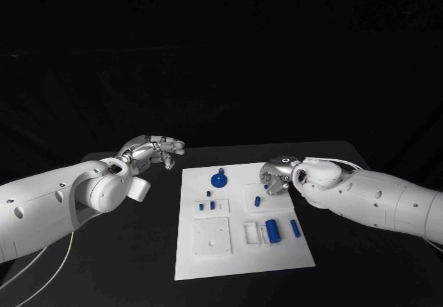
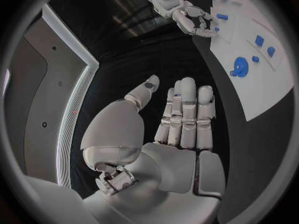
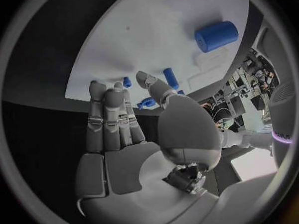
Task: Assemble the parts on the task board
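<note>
One white task board (image 1: 242,256) holds about seven blue parts (image 1: 273,230). Two hands: the left hand (image 1: 152,151) is spread and empty. The right hand (image 1: 275,177) holds nothing too.

text: none legible | labels: none | numbers: none

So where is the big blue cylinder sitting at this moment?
In the head view the big blue cylinder lies on the task board, toward the robot's right and near edge, between a white block and a slim blue pin.
</note>
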You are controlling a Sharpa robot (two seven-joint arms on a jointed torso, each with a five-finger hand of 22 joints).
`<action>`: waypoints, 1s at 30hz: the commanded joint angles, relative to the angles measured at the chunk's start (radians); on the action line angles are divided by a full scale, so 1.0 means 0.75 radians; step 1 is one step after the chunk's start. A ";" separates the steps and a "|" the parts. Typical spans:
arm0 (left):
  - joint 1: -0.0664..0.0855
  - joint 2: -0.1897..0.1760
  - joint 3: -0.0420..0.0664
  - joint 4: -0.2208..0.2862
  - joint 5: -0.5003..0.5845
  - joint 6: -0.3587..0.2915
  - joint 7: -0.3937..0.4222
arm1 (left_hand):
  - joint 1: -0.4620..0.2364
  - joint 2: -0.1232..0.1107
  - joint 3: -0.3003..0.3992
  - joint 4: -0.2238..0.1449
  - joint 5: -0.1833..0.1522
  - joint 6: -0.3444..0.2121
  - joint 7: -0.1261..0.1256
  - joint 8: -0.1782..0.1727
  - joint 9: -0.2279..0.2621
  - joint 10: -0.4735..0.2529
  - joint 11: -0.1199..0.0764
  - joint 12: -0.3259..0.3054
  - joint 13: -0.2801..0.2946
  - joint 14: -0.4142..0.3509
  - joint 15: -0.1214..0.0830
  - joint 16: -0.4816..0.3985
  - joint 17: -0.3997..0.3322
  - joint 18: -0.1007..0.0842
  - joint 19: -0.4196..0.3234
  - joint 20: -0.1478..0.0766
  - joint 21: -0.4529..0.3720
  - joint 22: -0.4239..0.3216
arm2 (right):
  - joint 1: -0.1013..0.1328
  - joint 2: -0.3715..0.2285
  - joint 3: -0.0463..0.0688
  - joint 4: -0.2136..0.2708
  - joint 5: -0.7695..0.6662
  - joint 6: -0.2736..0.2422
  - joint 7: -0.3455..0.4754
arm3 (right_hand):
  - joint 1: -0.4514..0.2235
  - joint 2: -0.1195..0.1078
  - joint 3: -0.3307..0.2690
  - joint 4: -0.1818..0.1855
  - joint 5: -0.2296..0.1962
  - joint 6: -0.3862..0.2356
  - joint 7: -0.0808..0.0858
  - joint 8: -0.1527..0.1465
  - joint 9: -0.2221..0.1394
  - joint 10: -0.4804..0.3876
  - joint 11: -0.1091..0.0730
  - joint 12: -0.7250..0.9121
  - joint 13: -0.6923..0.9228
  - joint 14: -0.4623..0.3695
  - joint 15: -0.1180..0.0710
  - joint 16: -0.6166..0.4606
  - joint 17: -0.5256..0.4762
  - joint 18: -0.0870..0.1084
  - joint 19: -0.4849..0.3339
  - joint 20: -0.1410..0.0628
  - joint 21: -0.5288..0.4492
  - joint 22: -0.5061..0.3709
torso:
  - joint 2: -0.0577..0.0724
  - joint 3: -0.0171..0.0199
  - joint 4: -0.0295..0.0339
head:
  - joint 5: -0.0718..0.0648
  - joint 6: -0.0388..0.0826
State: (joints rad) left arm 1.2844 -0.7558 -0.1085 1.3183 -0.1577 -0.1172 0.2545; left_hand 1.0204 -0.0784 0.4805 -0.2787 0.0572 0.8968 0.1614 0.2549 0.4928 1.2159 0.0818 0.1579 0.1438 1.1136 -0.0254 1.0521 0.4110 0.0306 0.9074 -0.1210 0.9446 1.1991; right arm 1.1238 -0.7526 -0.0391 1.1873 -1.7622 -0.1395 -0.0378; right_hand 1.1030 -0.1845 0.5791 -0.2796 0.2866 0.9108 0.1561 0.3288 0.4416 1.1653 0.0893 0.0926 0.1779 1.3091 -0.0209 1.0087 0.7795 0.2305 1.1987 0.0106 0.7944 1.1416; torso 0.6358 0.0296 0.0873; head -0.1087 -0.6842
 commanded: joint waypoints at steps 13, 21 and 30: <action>0.000 -0.004 0.001 0.007 -0.025 0.021 0.014 | -0.011 0.009 -0.015 0.001 -0.005 -0.007 0.000 0.007 -0.002 -0.007 0.004 0.000 0.002 -0.003 -0.001 -0.008 0.003 0.108 -0.010 -0.002 -0.010 -0.002 | -0.021 0.027 0.001 -0.020 -0.019 -0.022 0.011 | 0.008 0.000 0.129 0.029 -0.111 0.040 -0.011 0.008 -0.002 0.057 -0.009 -0.003 0.004 -0.004 -0.014 0.036 0.006 0.042 0.041 -0.019 0.025 0.021 | 0.005 0.0005 0.0000 | 0.010 -0.008; 0.001 -0.005 0.001 0.009 -0.029 0.025 0.009 | -0.011 0.010 -0.016 0.000 -0.005 -0.008 0.000 0.007 -0.003 -0.007 0.003 0.000 0.002 -0.002 -0.001 -0.009 0.003 0.108 -0.010 -0.002 -0.011 -0.002 | -0.030 0.034 0.001 -0.026 -0.021 0.005 0.011 | 0.013 0.021 0.265 0.077 -0.271 0.063 -0.020 0.012 -0.004 0.086 -0.018 0.001 0.025 -0.007 -0.022 0.051 0.007 0.042 0.036 -0.021 0.037 0.037 | 0.005 0.0002 -0.0003 | 0.014 -0.016; 0.001 -0.008 0.001 0.010 -0.037 0.023 0.004 | -0.009 0.010 -0.018 -0.001 -0.005 -0.010 0.001 0.006 -0.003 -0.008 0.004 0.000 0.002 -0.002 -0.001 -0.009 0.004 0.108 -0.009 -0.002 -0.012 -0.002 | -0.038 0.040 -0.001 -0.025 -0.072 -0.003 -0.010 | 0.034 0.039 0.387 0.095 -0.314 0.120 -0.043 0.039 0.008 0.150 -0.041 0.028 0.062 -0.009 -0.044 0.062 0.007 0.042 0.035 -0.027 0.051 0.053 | 0.007 0.0018 -0.0011 | 0.012 -0.022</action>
State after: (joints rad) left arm 1.2844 -0.7617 -0.1084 1.3225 -0.1729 -0.1158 0.2517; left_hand 1.0163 -0.0744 0.4733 -0.2807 0.0572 0.8960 0.1596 0.2549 0.4911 1.2128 0.0786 0.1579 0.1445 1.1138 -0.0253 1.0482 0.4127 0.0306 0.9067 -0.1187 0.9406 1.1984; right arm 1.1074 -0.7271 -0.0322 1.1648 -1.7906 -0.1688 -0.0478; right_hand 1.1310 -0.1644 0.8665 -0.2090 0.0542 1.0014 0.1284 0.3545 0.4471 1.2678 0.0589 0.1111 0.2224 1.3130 -0.0359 1.0497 0.7833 0.2228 1.2117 0.0085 0.8281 1.1809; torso 0.6401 0.0303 0.0867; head -0.0976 -0.6998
